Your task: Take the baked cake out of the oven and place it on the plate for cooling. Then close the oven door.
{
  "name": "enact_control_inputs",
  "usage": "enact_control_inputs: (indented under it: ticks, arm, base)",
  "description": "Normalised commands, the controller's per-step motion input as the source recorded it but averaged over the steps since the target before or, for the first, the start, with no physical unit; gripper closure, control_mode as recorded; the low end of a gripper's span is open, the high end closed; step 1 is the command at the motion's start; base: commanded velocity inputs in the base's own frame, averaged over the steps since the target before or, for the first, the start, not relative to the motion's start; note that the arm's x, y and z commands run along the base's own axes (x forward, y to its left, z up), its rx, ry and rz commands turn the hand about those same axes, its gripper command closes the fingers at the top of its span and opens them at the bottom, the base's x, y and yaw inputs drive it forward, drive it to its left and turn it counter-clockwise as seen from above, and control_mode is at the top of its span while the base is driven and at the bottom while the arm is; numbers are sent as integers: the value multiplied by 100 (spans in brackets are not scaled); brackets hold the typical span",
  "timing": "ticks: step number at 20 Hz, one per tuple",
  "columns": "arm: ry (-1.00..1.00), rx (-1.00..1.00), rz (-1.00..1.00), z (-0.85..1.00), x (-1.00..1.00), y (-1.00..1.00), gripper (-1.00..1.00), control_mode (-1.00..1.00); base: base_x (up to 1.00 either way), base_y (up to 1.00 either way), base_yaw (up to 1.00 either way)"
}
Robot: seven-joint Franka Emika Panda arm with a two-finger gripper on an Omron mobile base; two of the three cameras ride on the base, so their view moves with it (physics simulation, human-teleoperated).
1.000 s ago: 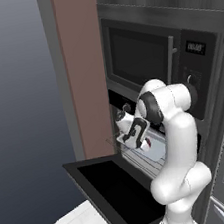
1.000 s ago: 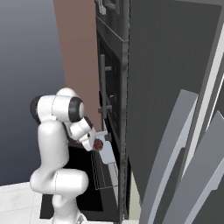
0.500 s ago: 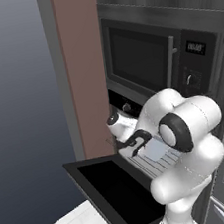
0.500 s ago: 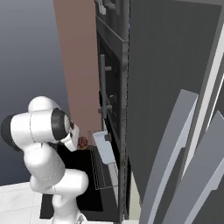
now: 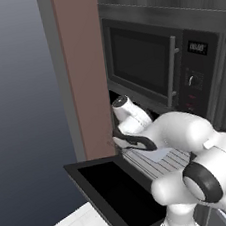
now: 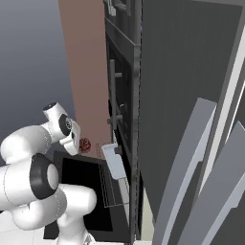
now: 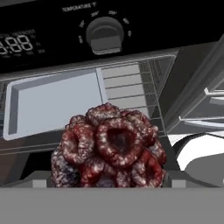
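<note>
Holding the cake (image 7: 109, 151) between wide-spread fingers, our gripper (image 6: 82, 145) is hanging at the middle left of the right base view, out in front of the oven (image 6: 122, 158); the cake is showing there as a small dark-red lump just right of the white hand. In the hand view we are seeing it close up at lower centre, a knobbly reddish-brown mass with a hollow in the middle, and we are looking past it at a pale grey tray (image 7: 52, 103) lying on the wire rack (image 7: 131, 89) in the upper left, under the black control panel with its round knob (image 7: 105, 37). The oven door (image 5: 118, 195) is lying folded down flat across the lower middle of the left base view, and the microwave (image 5: 154, 64) is sitting above it at upper right.
</note>
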Motion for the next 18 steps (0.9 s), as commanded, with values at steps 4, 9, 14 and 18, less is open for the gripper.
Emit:
enact_control_inputs:
  ticks: [4,9,14,18]
  arm:
    - [5,0,2,96,-23,0,100,-100]
    - [4,0,2,62,-31,2,100,-100]
    - [5,0,4,38,-21,2,100,-100]
    - [7,0,5,13,0,0,100,-100]
  base:
    - [0,0,0]
    - [0,0,0]
    - [0,0,0]
    - [0,0,0]
